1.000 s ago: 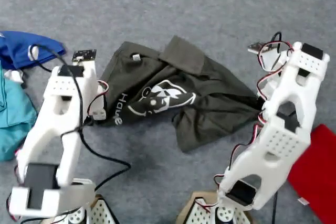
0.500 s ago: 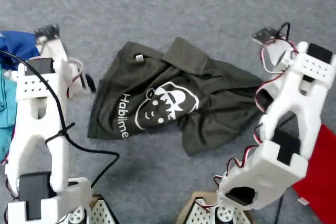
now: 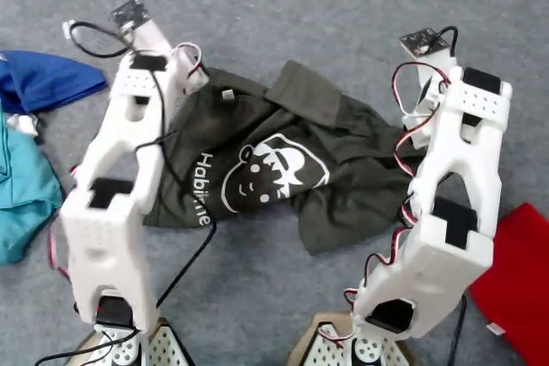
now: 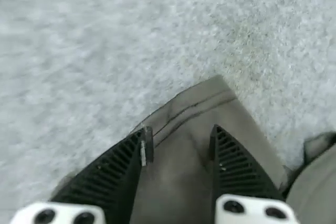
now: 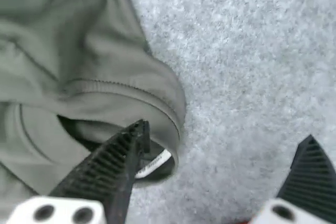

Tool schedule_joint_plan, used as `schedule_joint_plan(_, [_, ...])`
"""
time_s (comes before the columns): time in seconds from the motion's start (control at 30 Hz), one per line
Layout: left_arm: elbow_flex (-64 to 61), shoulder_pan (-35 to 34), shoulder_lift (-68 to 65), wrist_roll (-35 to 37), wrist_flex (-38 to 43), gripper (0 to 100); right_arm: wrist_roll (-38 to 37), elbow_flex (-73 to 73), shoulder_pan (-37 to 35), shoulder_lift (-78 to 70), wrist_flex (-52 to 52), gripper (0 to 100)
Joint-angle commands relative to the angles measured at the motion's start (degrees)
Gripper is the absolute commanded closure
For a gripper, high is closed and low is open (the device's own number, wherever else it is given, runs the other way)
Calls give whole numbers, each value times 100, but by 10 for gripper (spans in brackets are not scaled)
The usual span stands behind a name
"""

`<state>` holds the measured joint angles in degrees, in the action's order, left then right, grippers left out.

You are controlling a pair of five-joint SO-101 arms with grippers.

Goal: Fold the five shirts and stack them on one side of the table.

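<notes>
High view: olive shirt [image 3: 283, 160] lies crumpled approx. mid-counter [image 3: 343, 23], white face print and lettering up, one flap folded over at the far edge. Grey counter surface all round it. Blue shirt [image 3: 43, 79] at the left edge, teal shirt [image 3: 21, 190] just below it, both bunched and well apart from the olive one. Red shirt [image 3: 515, 272] sits at the near right corner, partly behind the right arm [image 3: 459, 177]. Left arm [image 3: 129, 152] stretches from its base over the olive shirt's left side, wrist above the far-left corner. Right arm leans over the shirt's right edge. Left wrist view: left end effector [image 4: 179, 132] hangs right above a corner of the olive shirt w/ a stitched hem; fingers a modest gap apart, cloth showing btwn them, nothing clamped. One fingertip is at the hem's edge, the other over the fabric; bare counter beyond the corner. Right wrist view: right end effector [image 5: 226, 132] spread wide, nothing held. One finger [image 5: 113, 166] is over a hemmed opening of the olive shirt, w/ a white tag [image 5: 152, 166] just beside its tip; the other finger is out over bare counter, apart from the cloth. Fabric there is rumpled, hem curling round the dark opening.
</notes>
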<state>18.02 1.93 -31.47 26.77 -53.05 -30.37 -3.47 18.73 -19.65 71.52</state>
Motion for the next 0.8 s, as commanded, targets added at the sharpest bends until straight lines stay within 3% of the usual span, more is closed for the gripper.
schedule_joint_plan(0.0, [2092,114,-980,105,-765,817,123,-31,-66,-48,-220,584])
schedule_joint_plan(0.37, [5662,97,-3363,123,-2374,843,352,-22,-66,-66,-378,584])
schedule_joint_plan(0.57, [6497,123,-4048,132,-2488,982,360,-48,-22,-22,-325,584])
schedule_joint_plan(0.77, [6884,35,-4145,448,-2866,980,677,-40,48,593,-325,584])
